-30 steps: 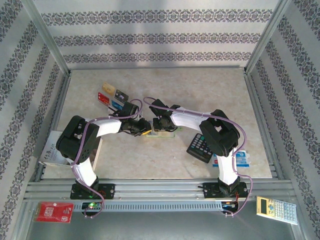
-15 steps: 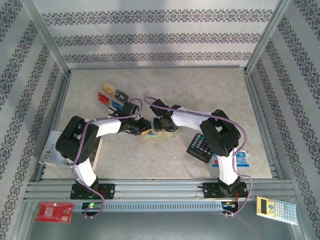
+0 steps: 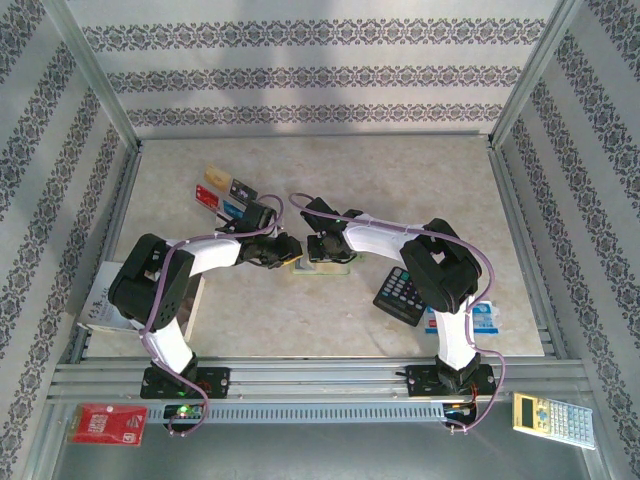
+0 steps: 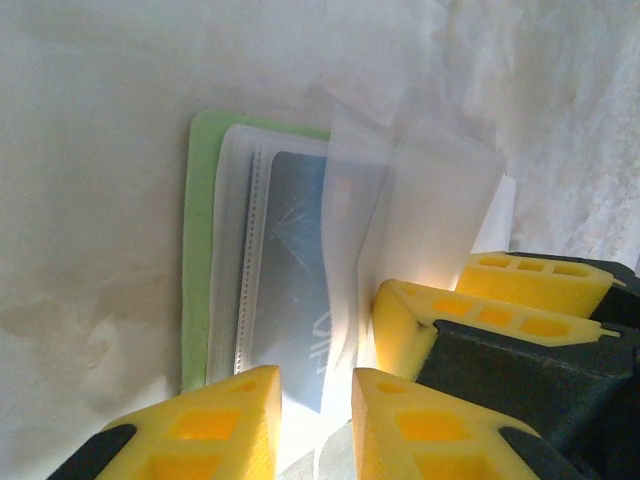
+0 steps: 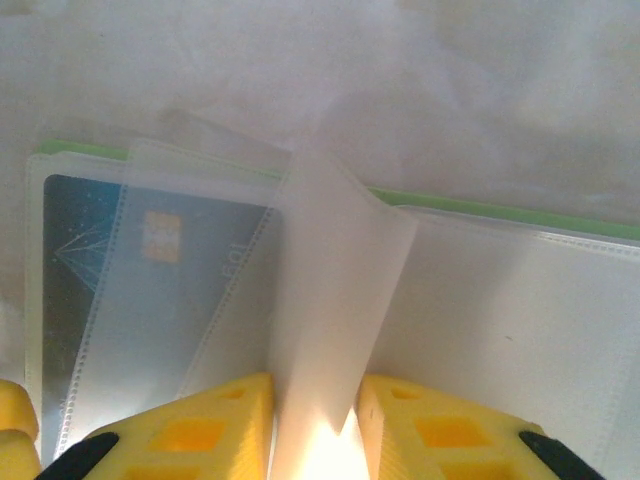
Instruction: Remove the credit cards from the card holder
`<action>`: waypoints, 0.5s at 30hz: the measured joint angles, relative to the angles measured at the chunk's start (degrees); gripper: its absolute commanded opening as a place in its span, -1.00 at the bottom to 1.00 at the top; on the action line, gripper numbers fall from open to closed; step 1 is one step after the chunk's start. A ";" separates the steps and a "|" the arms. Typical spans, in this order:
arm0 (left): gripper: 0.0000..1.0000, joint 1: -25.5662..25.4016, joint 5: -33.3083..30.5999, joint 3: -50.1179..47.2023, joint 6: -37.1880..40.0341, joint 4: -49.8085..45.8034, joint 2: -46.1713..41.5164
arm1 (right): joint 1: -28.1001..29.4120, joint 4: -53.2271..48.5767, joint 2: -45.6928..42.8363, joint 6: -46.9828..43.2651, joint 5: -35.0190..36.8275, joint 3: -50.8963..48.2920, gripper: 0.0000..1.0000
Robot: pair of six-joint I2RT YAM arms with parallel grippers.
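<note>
On the table, right hand pinches card holder sleeve

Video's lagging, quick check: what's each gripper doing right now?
Left gripper: jaws narrowly apart at the end of the dark card; whether it grips cannot be told.
Right gripper: closed on a clear plastic sleeve of the card holder.
</note>
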 measured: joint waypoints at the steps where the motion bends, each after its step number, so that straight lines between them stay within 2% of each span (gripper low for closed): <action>1: -0.52 0.00 0.52 0.00 -0.02 0.11 0.33 | 0.00 0.00 -0.02 0.02 0.00 0.00 -0.38; 9: -0.64 0.00 3.96 0.48 -0.26 0.59 3.06 | 0.00 0.00 -0.04 0.02 -0.15 0.00 -0.38; 15: -0.61 0.00 5.29 0.63 -0.46 1.68 3.21 | -0.57 0.52 -0.66 0.07 -1.53 -0.61 -0.33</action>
